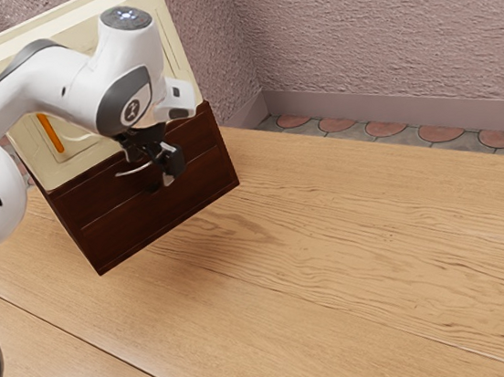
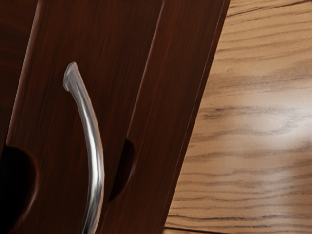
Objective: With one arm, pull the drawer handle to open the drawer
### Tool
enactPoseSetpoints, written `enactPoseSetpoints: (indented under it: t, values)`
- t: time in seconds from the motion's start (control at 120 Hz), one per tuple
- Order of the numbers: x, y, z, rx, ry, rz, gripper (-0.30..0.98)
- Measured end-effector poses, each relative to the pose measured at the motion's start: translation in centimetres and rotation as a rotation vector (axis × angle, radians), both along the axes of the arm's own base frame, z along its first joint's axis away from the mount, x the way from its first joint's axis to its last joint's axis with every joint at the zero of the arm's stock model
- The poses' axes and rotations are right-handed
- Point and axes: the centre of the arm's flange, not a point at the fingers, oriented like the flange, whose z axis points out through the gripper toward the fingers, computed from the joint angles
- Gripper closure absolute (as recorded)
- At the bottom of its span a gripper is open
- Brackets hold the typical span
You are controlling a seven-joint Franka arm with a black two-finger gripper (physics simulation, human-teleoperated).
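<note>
We find the curved metal handle (image 2: 95, 156) mounted on the dark drawer front (image 2: 46, 107). The gripper (image 1: 167, 173) is placed beside it, in our judgement to secure the pull. Its opening, and any hold, we cannot tell.

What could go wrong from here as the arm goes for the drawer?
The handle is thin, smooth and curved, so a grip could slide along it during the pull. The gripper is close to the dark front, so it might bump that instead. The dark notch beside the handle could perhaps snag the gripper.
</note>
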Motion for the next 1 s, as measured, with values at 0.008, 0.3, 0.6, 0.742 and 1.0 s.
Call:
enactPoseSetpoints:
  t: [0.008, 0.3, 0.6, 0.742, 1.0]
  values:
    - [0.0, 0.0, 0.0, 0.000, 0.000, -0.001, 0.00]
    - [0.5, 0.1, -1.1, -0.005, 0.011, -0.021, 0.00]
    - [0.7, 0.2, -1.6, -0.015, 0.012, -0.032, 0.03]
    - [0.7, 0.2, -1.7, -0.022, 0.011, -0.032, 0.10]
    - [0.6, 0.0, -1.7, -0.036, 0.006, -0.028, 0.27]
